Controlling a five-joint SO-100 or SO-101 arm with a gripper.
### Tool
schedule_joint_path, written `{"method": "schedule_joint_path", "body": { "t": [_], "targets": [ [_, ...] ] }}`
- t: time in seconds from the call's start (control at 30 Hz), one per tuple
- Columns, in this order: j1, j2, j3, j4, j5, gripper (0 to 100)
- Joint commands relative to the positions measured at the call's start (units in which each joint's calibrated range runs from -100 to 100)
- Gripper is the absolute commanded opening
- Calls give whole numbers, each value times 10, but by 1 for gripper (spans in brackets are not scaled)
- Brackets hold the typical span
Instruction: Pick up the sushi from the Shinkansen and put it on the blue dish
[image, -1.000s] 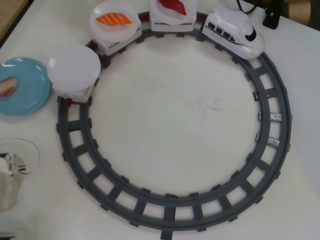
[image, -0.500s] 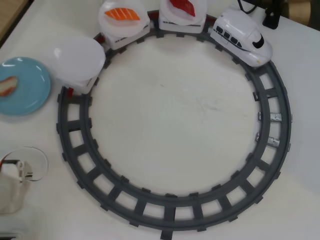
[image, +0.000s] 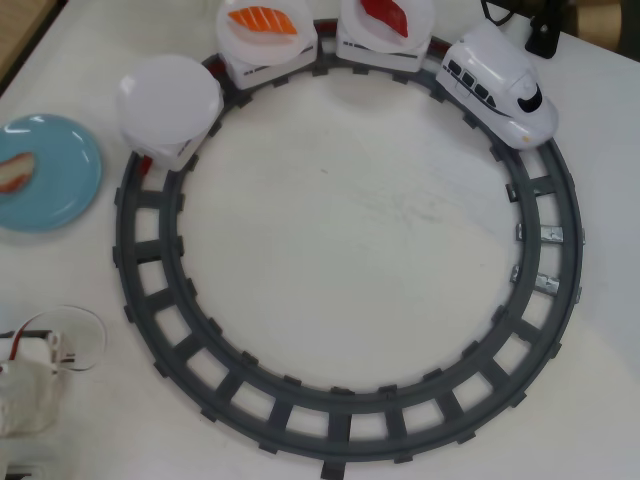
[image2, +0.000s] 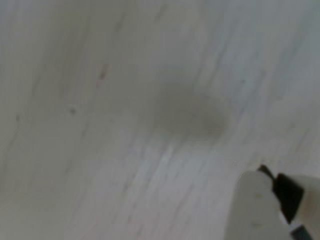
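In the overhead view the pale pink sushi (image: 15, 172) with a red edge lies on the blue dish (image: 62, 185) at the left edge, partly cut off by the frame. The white Shinkansen engine (image: 500, 85) stands on the track at the top right. Of its cars, one carries an empty white plate (image: 170, 98). In the wrist view a white finger (image2: 256, 205) with a black part beside it shows at the bottom right over blurred bare table. Whether the jaws are open or shut cannot be told. Nothing is seen in them.
A grey circular track (image: 350, 410) fills the table. Two other cars at the top carry an orange salmon piece (image: 262, 20) and a dark red piece (image: 385, 15). A white arm part with red and white wires (image: 35, 375) sits at the bottom left.
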Motion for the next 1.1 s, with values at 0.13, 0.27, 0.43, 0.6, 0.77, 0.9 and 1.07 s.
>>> {"method": "schedule_joint_path", "body": {
  "t": [0.13, 0.27, 0.43, 0.6, 0.77, 0.9, 1.07],
  "targets": [
    [-1, -7, -2, -14, -2, 3],
    [1, -7, -3, -14, -4, 3],
    [3, -7, -3, -14, -4, 3],
    [0, -7, -3, -14, -4, 3],
    [0, -6, -3, -14, -4, 3],
    [0, -6, -3, -14, -4, 3],
    [0, -6, -3, -14, -4, 3]
  ]
}}
